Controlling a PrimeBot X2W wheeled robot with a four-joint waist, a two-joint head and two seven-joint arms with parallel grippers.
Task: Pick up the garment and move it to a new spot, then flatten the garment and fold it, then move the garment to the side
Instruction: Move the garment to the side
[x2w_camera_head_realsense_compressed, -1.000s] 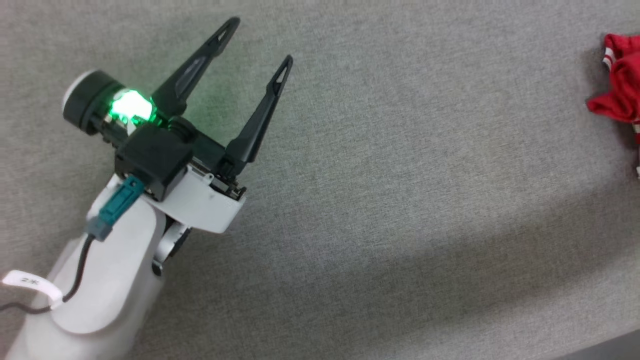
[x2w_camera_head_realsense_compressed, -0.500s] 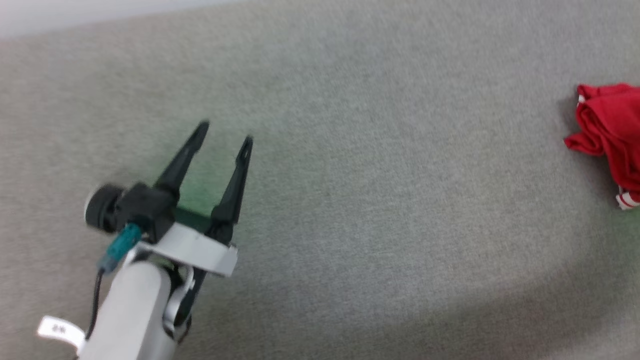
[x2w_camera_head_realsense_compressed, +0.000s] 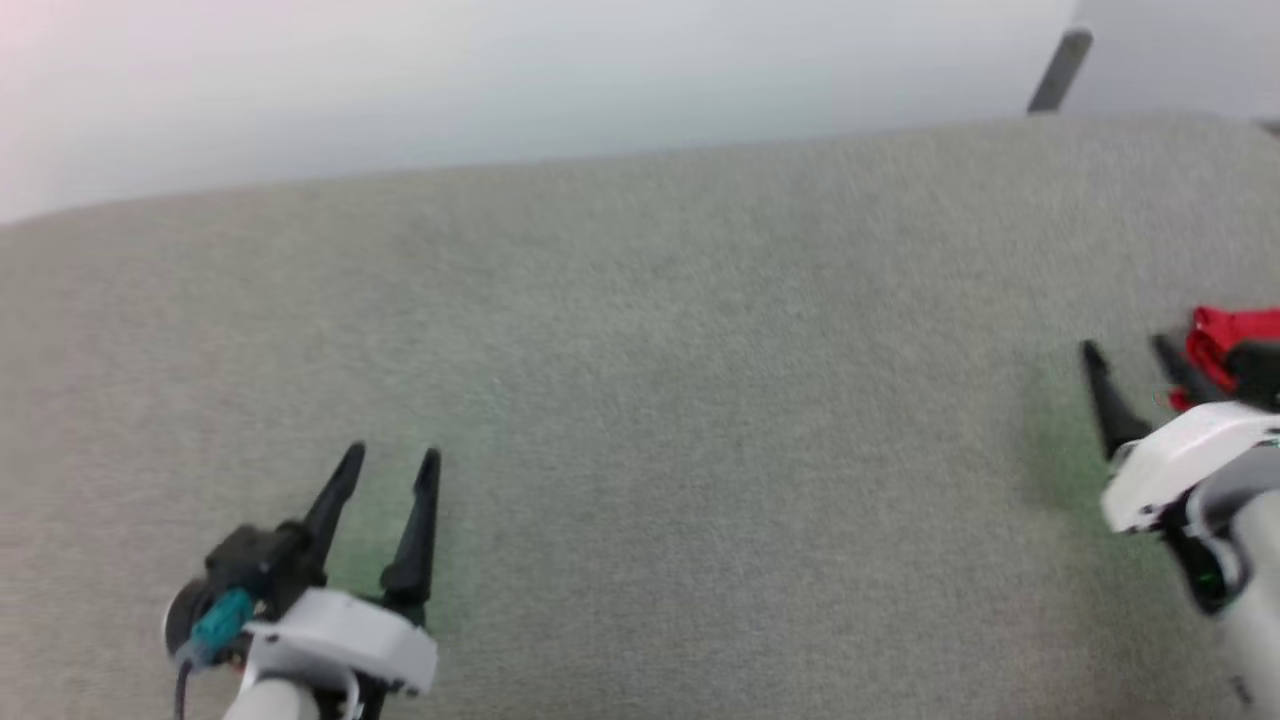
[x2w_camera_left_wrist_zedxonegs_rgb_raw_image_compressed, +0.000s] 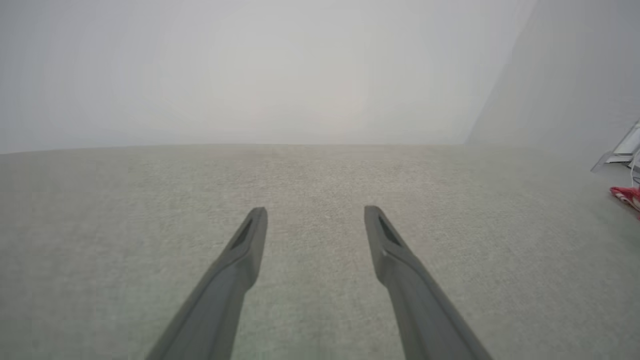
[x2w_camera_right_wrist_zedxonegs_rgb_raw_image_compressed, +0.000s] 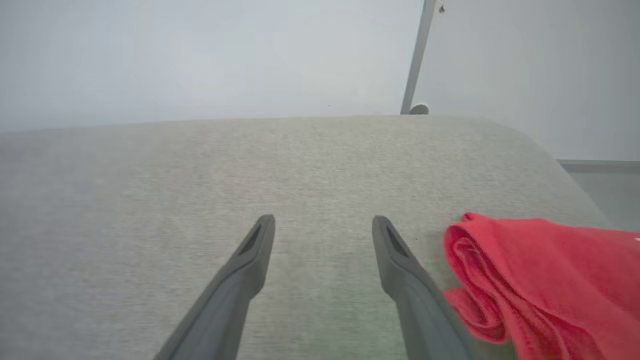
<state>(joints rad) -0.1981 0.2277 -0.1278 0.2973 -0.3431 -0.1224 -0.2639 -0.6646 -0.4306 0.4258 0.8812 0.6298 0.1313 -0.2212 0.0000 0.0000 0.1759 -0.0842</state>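
The garment (x2w_camera_head_realsense_compressed: 1230, 335), a bunched red cloth, lies at the far right of the grey table (x2w_camera_head_realsense_compressed: 650, 400). In the right wrist view the garment (x2w_camera_right_wrist_zedxonegs_rgb_raw_image_compressed: 540, 280) is a folded red heap just right of my right fingers. My right gripper (x2w_camera_head_realsense_compressed: 1128, 355) stands open beside it, empty; my right gripper (x2w_camera_right_wrist_zedxonegs_rgb_raw_image_compressed: 323, 222) has bare table between its fingers. My left gripper (x2w_camera_head_realsense_compressed: 390, 462) is open at the lower left, far from the cloth. In the left wrist view my left gripper (x2w_camera_left_wrist_zedxonegs_rgb_raw_image_compressed: 315, 212) holds nothing, and a sliver of the garment (x2w_camera_left_wrist_zedxonegs_rgb_raw_image_compressed: 625, 194) shows at the right edge.
The table's far edge (x2w_camera_head_realsense_compressed: 600, 160) meets a pale wall. A thin grey pole (x2w_camera_head_realsense_compressed: 1058, 70) rises behind the table's far right corner, and the pole (x2w_camera_right_wrist_zedxonegs_rgb_raw_image_compressed: 415, 60) also stands beyond the table in the right wrist view. The table's right edge (x2w_camera_right_wrist_zedxonegs_rgb_raw_image_compressed: 565, 170) curves down near the garment.
The head camera has tilted up, so the wall and far table edge have come into view. My right gripper has entered the head view, and my left gripper sits lower in it.
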